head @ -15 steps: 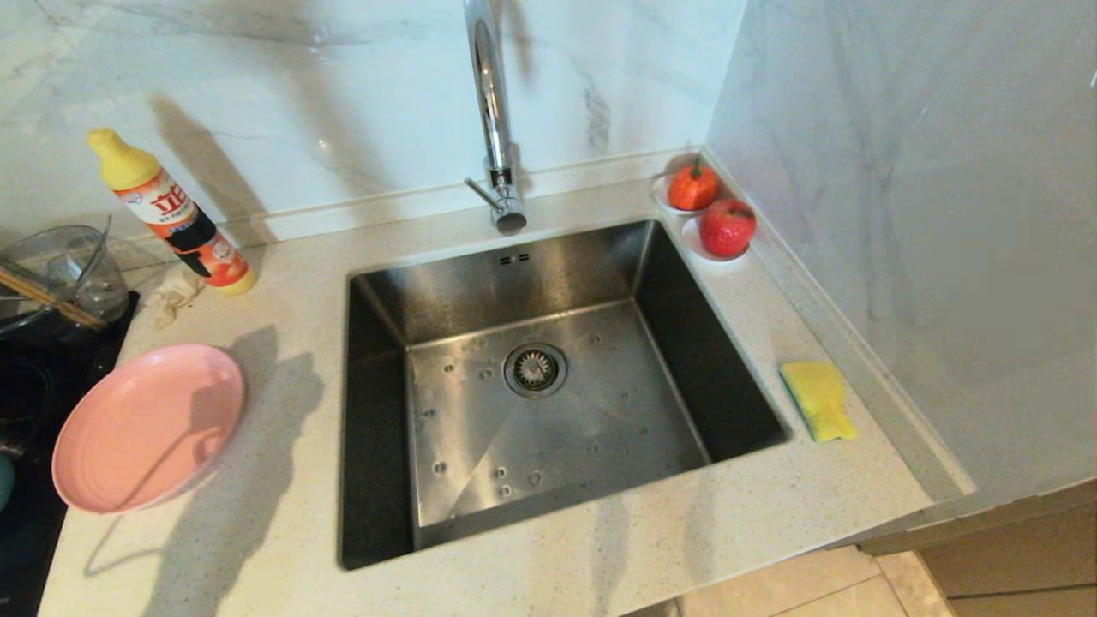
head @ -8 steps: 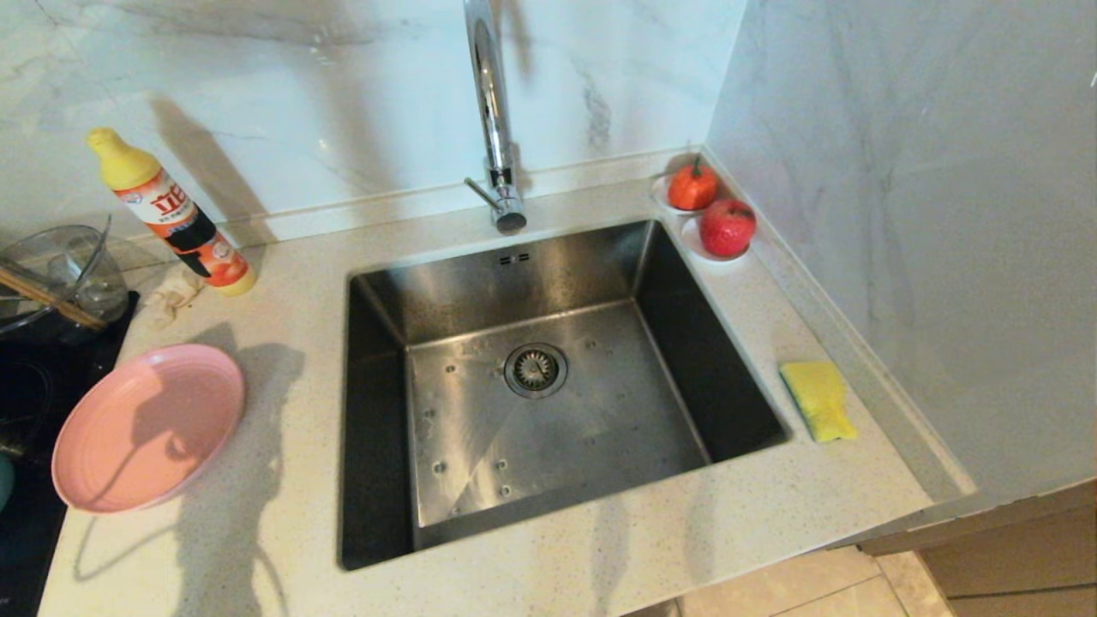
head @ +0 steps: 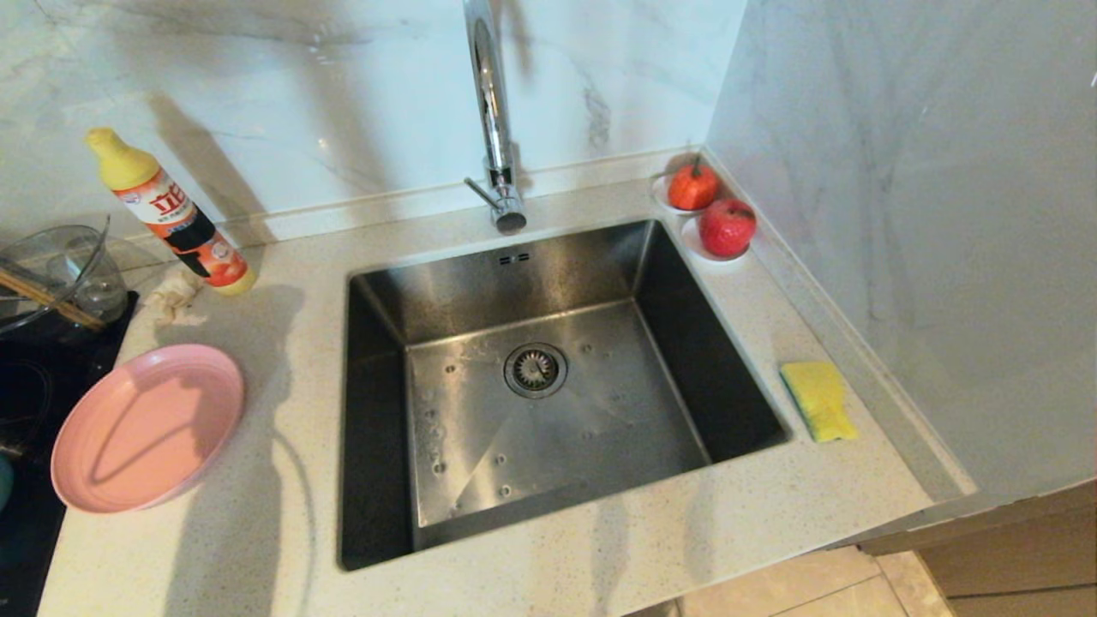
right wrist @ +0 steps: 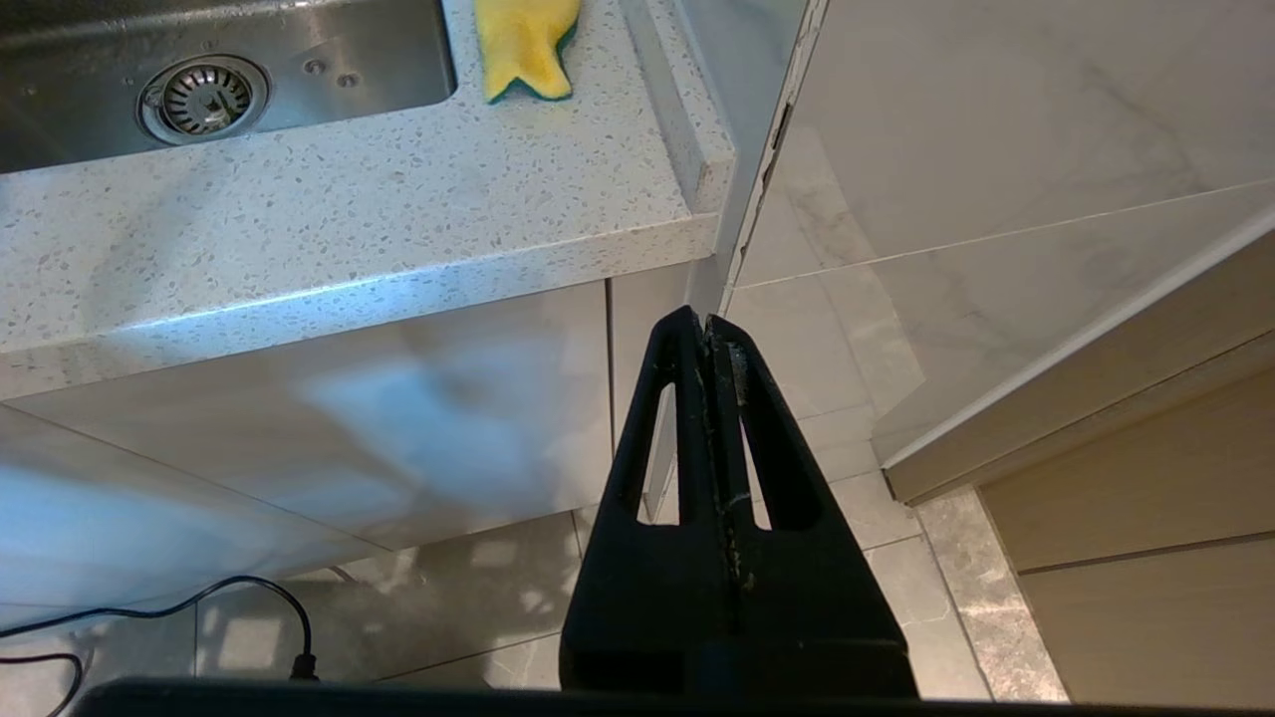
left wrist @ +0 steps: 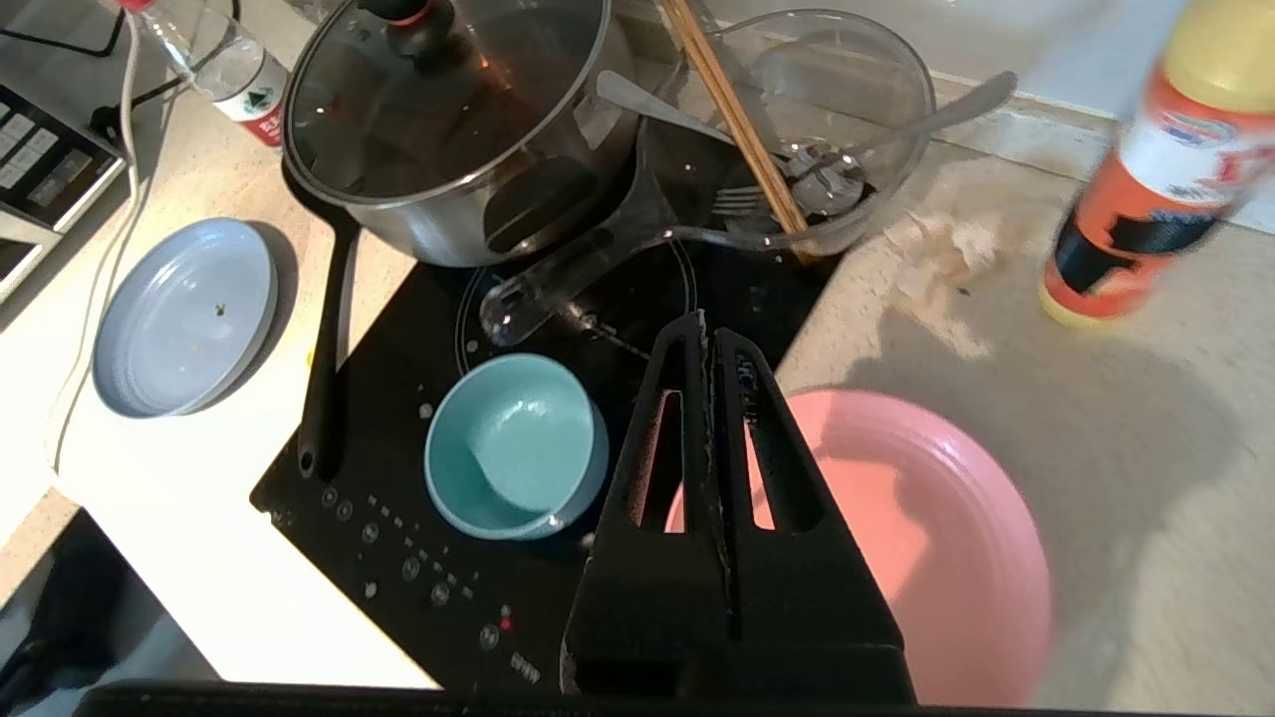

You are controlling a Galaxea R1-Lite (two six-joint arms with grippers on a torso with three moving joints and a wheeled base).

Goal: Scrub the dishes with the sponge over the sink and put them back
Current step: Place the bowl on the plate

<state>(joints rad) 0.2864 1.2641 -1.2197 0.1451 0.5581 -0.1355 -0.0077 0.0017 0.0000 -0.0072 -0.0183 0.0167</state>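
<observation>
While the speckled worktop fills most of the head view, the steel sink sits sunk at its centre, with the chrome faucet at 12 o'clock of the basin. At 9 o'clock of the sink lies the pink plate, partly overhanging the black induction hob. At 3 o'clock of the sink the yellow sponge lies flat on the worktop.

Seen from the left wrist, the left claw has its fingers pressed together, holding nothing, and hovers over the plate's rim; the teal-blue bowl stands on the hob just beside it, at about 8 o'clock of the fingertips. The right claw, likewise pinched closed and empty, hangs out past the worktop edge, well apart from the sponge.

A detergent bottle at 10 o'clock of the sink carries a red label with Chinese characters, too small to read.
</observation>
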